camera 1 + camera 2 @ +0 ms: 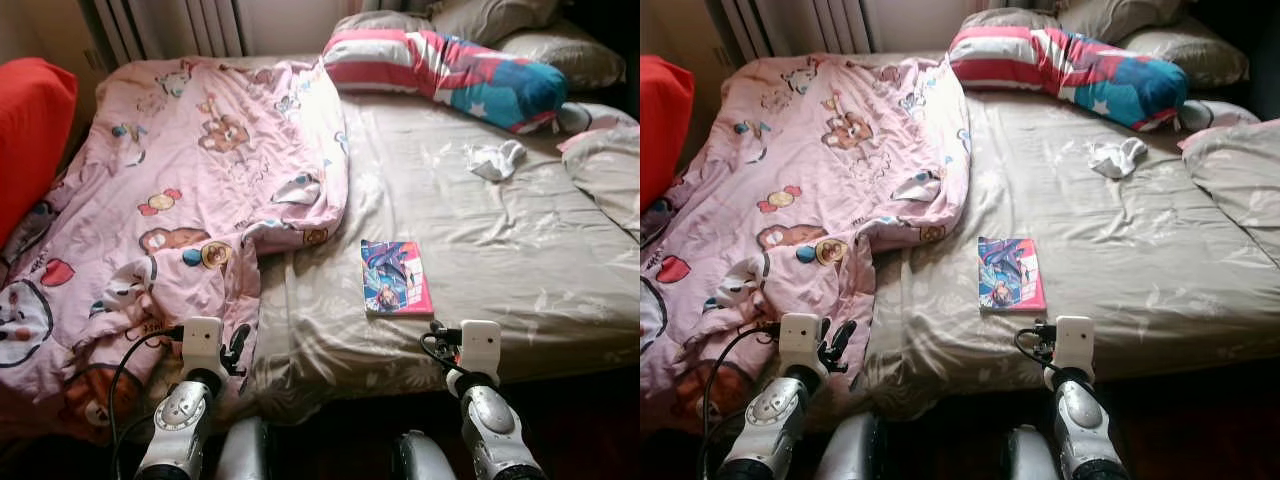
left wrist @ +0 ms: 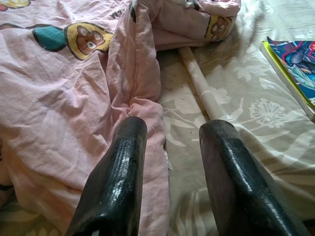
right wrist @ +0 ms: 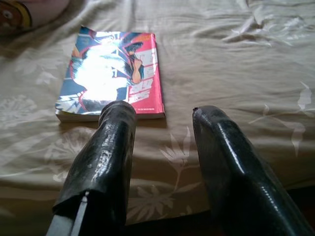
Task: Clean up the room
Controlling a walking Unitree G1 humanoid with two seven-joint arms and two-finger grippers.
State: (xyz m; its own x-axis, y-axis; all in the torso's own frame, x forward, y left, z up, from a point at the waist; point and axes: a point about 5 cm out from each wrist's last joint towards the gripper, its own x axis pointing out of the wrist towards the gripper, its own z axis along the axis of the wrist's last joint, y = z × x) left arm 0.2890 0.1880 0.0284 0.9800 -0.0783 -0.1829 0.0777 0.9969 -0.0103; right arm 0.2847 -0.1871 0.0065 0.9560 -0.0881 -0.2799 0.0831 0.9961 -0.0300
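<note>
My right claw hangs wide open and empty at the bed's near edge, aimed at the book lying flat just beyond. My left claw, equally parted and empty, hovers over the rumpled pink quilt.

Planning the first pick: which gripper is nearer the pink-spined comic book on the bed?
Right. The right gripper hovers open just short of the pink-spined comic book; the left gripper is open farther off, at the pink cartoon-print blanket.
</note>
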